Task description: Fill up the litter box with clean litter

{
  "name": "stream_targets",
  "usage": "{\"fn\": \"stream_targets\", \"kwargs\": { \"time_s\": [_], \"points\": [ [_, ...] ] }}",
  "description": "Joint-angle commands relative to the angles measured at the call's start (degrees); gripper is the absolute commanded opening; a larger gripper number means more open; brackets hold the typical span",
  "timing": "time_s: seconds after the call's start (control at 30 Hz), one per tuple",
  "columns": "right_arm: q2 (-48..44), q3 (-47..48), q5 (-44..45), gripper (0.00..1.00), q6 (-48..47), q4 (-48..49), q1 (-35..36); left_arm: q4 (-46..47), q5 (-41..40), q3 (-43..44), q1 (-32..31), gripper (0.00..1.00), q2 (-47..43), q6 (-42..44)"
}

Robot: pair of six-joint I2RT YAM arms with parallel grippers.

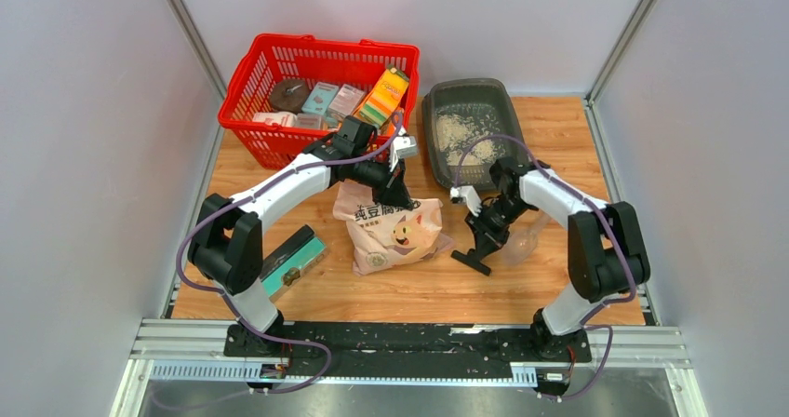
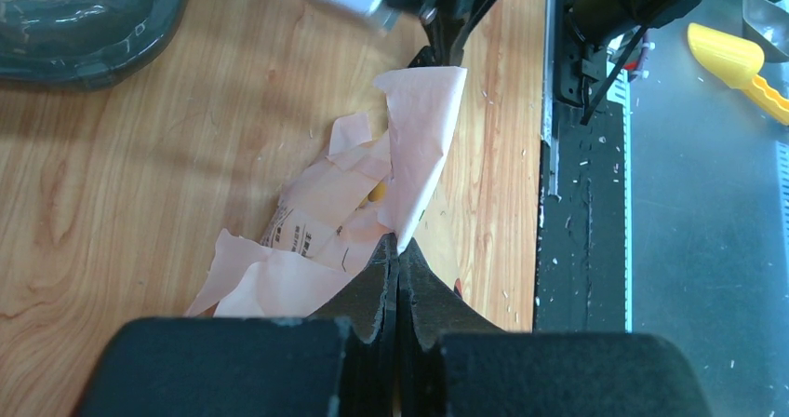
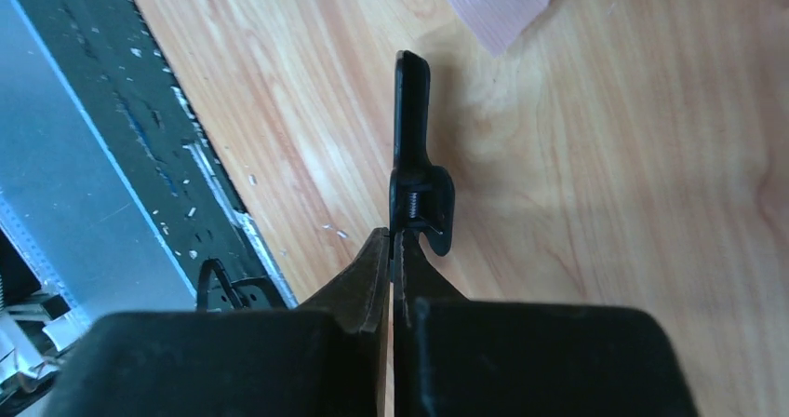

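Note:
The dark grey litter box (image 1: 465, 85) stands at the back right with pale clean litter (image 1: 461, 133) spread in it; its corner (image 2: 84, 35) shows in the left wrist view. The pinkish-beige bag (image 1: 395, 235) with a cartoon cat lies mid-table. My left gripper (image 1: 394, 194) is shut on the bag's crumpled top edge (image 2: 423, 128), with the paper pinched at the tips (image 2: 398, 249). To the right of the bag, my right gripper (image 1: 486, 234) (image 3: 395, 235) is shut on one end of a thin black clip (image 3: 412, 147) (image 1: 473, 254).
A red mesh basket (image 1: 244, 77) full of packets stands at the back left, beside the litter box. A teal-and-black box (image 1: 293, 257) lies by the left arm. Something clear (image 1: 521, 240) lies under the right arm. A yellow scoop (image 2: 735, 59) lies beyond the table's near edge.

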Motion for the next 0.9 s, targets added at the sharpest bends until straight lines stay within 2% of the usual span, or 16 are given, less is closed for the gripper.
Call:
{"fn": "stream_targets", "kwargs": {
  "time_s": [0.0,0.17,0.47,0.67,0.87],
  "points": [
    [-7.4,5.1,-6.8,0.0,-2.4,-5.3,0.3,-4.7,-0.9,1.0,0.5,0.0,-1.3,1.7],
    [-13.1,8.6,-10.6,0.0,-4.8,-10.3,0.8,-6.2,-1.4,2.2,0.5,0.0,-0.8,3.3],
    [-22.9,16.5,-11.2,0.0,-7.4,-19.0,2.0,-11.1,-2.0,3.6,0.5,0.0,-0.7,7.5],
    [-22.4,22.4,-3.0,0.0,-1.8,-13.3,6.5,-13.5,-2.5,4.0,0.5,0.0,-1.7,10.5],
    [-20.6,20.5,-4.3,0.0,-0.5,-9.4,6.7,-13.9,-0.8,4.1,0.4,0.0,-1.6,9.1]
  ]
}}
